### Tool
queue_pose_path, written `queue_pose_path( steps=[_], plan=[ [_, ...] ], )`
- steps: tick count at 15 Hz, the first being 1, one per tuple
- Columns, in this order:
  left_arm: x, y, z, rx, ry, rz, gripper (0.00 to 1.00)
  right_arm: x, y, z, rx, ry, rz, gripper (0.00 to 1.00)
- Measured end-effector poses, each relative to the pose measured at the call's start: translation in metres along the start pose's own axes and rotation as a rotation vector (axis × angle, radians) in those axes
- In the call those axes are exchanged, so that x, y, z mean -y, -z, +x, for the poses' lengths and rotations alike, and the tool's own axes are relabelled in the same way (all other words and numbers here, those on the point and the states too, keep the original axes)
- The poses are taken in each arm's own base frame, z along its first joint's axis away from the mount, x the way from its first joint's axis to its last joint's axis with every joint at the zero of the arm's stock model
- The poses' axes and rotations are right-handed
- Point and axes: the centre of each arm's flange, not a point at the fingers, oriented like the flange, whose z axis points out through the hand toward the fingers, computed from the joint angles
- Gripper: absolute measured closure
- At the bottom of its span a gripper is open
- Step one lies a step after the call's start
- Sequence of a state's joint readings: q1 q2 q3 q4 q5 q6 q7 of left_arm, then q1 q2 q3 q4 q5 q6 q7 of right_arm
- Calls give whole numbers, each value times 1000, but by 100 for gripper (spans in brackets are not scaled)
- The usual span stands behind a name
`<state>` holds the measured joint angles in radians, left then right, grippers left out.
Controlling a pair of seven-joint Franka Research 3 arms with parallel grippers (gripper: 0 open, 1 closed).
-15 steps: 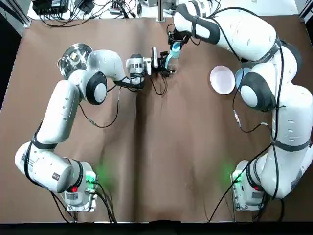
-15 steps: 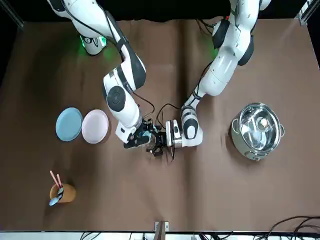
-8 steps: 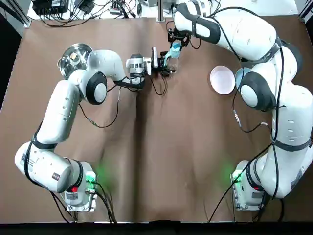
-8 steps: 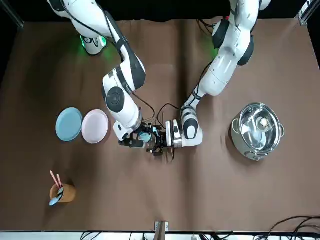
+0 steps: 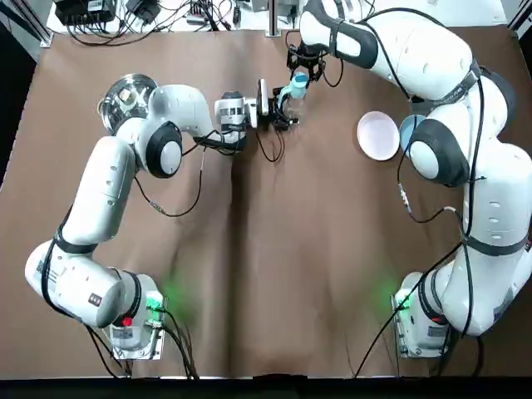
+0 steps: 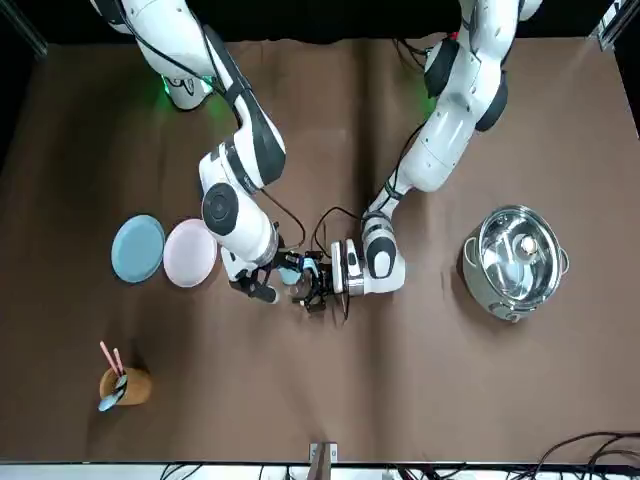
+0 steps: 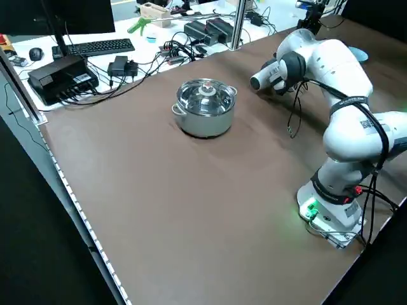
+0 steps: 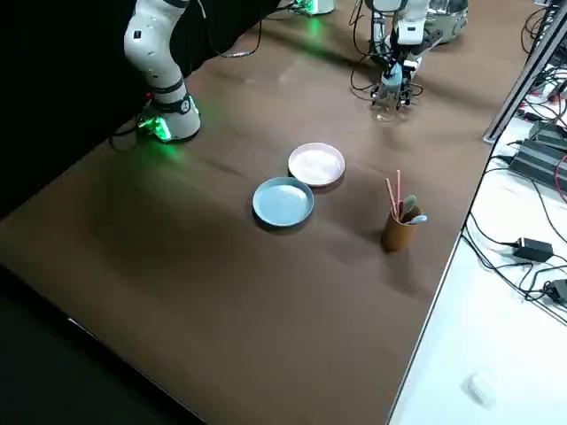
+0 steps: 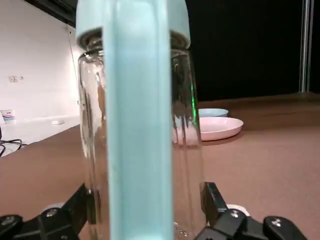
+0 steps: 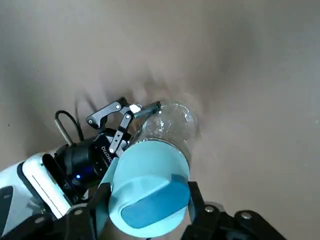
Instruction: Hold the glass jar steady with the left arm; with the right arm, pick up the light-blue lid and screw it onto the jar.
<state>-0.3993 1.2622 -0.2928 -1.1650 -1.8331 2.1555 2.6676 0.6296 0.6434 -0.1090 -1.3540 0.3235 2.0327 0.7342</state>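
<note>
Near the surface's [image 5: 316,249] far edge, midway along, the left gripper's [image 9: 145,192] fingers [image 9: 214,200] clench the upright jar [image 9: 187,150] low down. The right gripper's [image 10: 146,194] fingers [image 10: 196,199] grasp the lid [image 10: 150,167], which sits on the jar's mouth.

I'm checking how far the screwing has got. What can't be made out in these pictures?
Thread engagement: left wrist view, the light-blue lid and a light-blue band cover the mouth of the glass jar.
Jar base: left wrist view, cut by the bottom edge.
Jar body: top view, crowded by the left tool and right tool.
</note>
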Motion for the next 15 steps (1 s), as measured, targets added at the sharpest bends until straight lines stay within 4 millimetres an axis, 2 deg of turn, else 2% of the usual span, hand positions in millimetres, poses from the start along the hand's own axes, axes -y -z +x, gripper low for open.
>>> queue_pose_path(
  steps=[15],
  plan=[
    [0,0,0,1,4,1,7,-3,0,5,26,-524,15,33]
  ],
)
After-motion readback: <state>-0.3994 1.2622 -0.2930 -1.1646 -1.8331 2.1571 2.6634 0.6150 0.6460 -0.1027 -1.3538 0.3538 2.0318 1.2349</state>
